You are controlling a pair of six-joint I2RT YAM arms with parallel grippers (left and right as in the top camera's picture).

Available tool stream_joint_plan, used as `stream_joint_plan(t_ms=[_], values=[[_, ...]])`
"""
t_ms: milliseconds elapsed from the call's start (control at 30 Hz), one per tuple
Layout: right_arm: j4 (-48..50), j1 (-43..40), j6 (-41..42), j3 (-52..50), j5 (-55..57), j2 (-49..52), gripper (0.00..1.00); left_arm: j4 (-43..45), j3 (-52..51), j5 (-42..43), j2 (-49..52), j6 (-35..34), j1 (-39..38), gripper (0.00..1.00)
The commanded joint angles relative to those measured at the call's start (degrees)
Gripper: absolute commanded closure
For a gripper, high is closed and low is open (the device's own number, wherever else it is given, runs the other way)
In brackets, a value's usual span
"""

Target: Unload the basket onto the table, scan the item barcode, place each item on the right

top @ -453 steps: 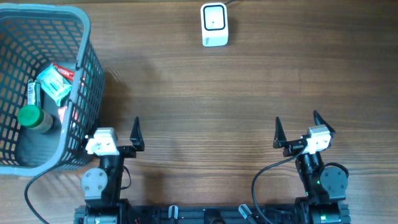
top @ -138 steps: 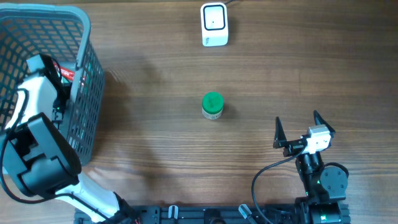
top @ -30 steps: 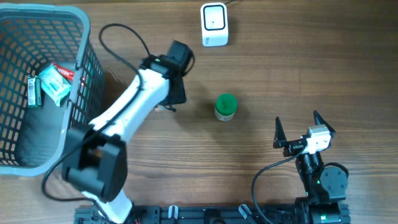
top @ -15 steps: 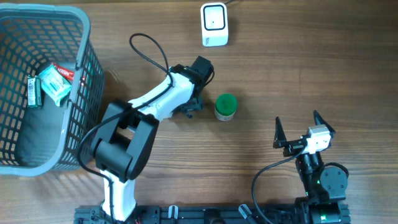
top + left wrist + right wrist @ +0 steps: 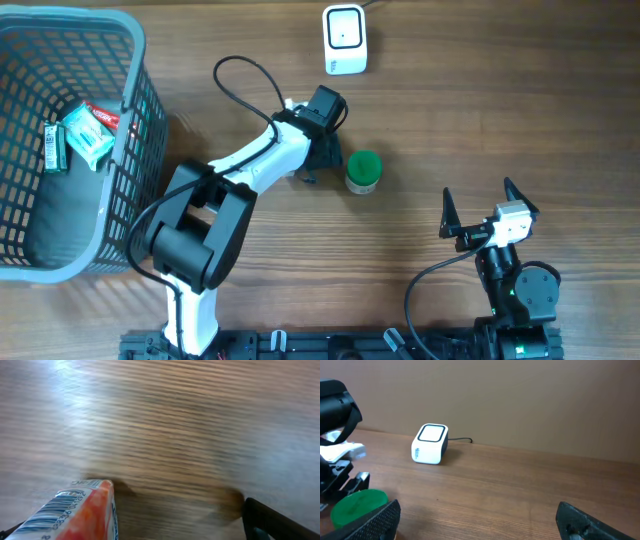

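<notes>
The left gripper (image 5: 318,163) stands wide. In its wrist view one dark finger (image 5: 277,521) sits far right, clear of an orange-red carton (image 5: 80,515) at lower left on the wooden table (image 5: 165,425), barcode showing. Just right of this gripper stands a green-lidded jar (image 5: 363,172). The white scanner (image 5: 345,40) sits well apart, near the table's far edge. The right gripper (image 5: 477,192) rests spread open by its base, holding nothing. A grey basket (image 5: 140,90) sits at left.
</notes>
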Motion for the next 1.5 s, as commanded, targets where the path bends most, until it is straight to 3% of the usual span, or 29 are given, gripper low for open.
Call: stream_joint_plan(t_ms=[0,100,233,367,400,433,467,500,600,633,667,867,900,933,967,1000,1067,1100,1133,1167,1467], values=[[0.2,-0.2,-0.3,0.0,0.2,-0.1,0.0,0.9,-3.8,15.6,4.0,10.9,0.2,0.0],[0.2,-0.2,-0.3,0.0,0.2,-0.1,0.0,1.5,-5.6,13.5,4.0,10.7,0.2,0.0],[0.2,-0.2,-0.3,0.0,0.2,-0.1,0.0,-1.6,-5.8,0.5,4.0,4.7,0.2,0.0],[0.2,-0.2,-0.3,0.0,0.2,-0.1,0.0,-1.9,-5.8,-0.7,4.0,4.6,0.2,0.0],[0.2,-0.2,-0.3,0.0,0.2,-0.1,0.0,-1.9,-5.8,-0.7,4.0,4.7,0.2,0.04],[0.2,-0.2,-0.3,0.0,0.2,-0.1,0.0,-1.8,-5.8,-0.7,4.0,5.1,0.2,0.62],[0.2,-0.2,-0.3,0.0,0.2,-0.1,0.0,-1.8,-5.8,-0.8,4.0,5.2,0.2,0.91],[0.2,-0.2,-0.3,0.0,0.2,-0.1,0.0,-1.8,-5.7,-0.8,4.0,5.2,0.3,0.96],[0.2,-0.2,-0.3,0.0,0.2,-0.1,0.0,-2.8,-5.6,-2.5,3.3,5.2,0.4,0.96],[0.2,-0.2,-0.3,0.0,0.2,-0.1,0.0,-3.6,-5.5,-3.6,2.8,4.7,0.4,0.59],[0.2,-0.2,-0.3,0.0,0.2,-0.1,0.0,-4.3,-5.4,-5.2,2.4,3.6,0.4,0.0],[0.2,-0.2,-0.3,0.0,0.2,-0.1,0.0,-5.6,-5.4,-9.6,0.1,2.2,0.4,0.0],[0.2,-0.2,-0.3,0.0,0.2,-0.1,0.0,-5.6,-5.4,-9.5,-0.2,2.2,0.4,0.09],[0.2,-0.2,-0.3,0.0,0.2,-0.1,0.0,-5.8,-5.4,-9.5,-0.5,2.2,0.4,0.32],[0.2,-0.2,-0.3,0.0,0.2,-0.1,0.0,-5.9,-5.4,-9.6,-0.7,2.2,0.4,0.75],[0.2,-0.2,-0.3,0.0,0.2,-0.1,0.0,-6.0,-5.4,-9.5,-1.0,2.2,0.4,0.96],[0.2,-0.2,-0.3,0.0,0.2,-0.1,0.0,-6.0,-5.4,-9.6,-1.2,2.2,0.4,0.96],[0.2,-0.2,-0.3,0.0,0.2,-0.1,0.0,-6.1,-5.4,-9.6,-1.3,2.2,0.4,0.68],[0.2,-0.2,-0.3,0.0,0.2,-0.1,0.0,-6.5,-5.4,-9.6,-1.4,2.2,0.4,0.21],[0.2,-0.2,-0.3,0.0,0.2,-0.1,0.0,-6.9,-5.4,-9.8,-1.6,2.2,0.4,0.0],[0.2,-0.2,-0.3,0.0,0.2,-0.1,0.0,-8.8,-5.4,-10.6,-7.8,2.2,0.4,0.0]])
